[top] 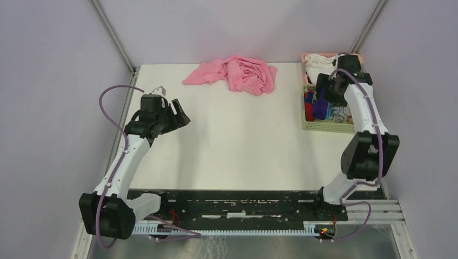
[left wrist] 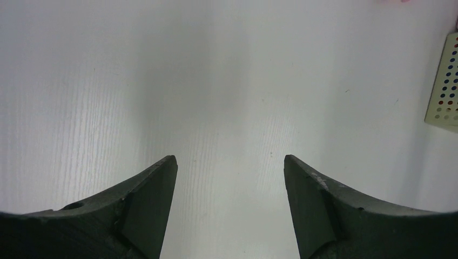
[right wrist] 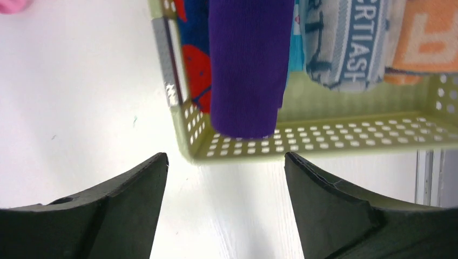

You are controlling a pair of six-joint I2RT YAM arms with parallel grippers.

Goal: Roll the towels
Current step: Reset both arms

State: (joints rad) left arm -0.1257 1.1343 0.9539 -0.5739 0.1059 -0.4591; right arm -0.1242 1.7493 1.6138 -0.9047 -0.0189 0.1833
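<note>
A rolled deep purple towel (right wrist: 246, 65) lies in the pale green perforated basket (right wrist: 324, 141) at the table's right side, where it also shows from above (top: 320, 110). A blue and red patterned cloth (right wrist: 195, 67) lies against its left side. My right gripper (right wrist: 226, 162) hangs open above the basket with nothing between its fingers; from above, its wrist covers the basket's far end (top: 330, 90). My left gripper (left wrist: 229, 162) is open and empty over bare white table at the left (top: 177, 113).
A large crumpled pink cloth (top: 237, 74) lies at the back middle. A white cloth (top: 317, 62) fills a pink bin behind the green basket (top: 324, 125). A grey lettered towel (right wrist: 345, 43) and an orange one (right wrist: 426, 38) also lie in the basket, whose corner (left wrist: 445, 86) shows in the left wrist view.
</note>
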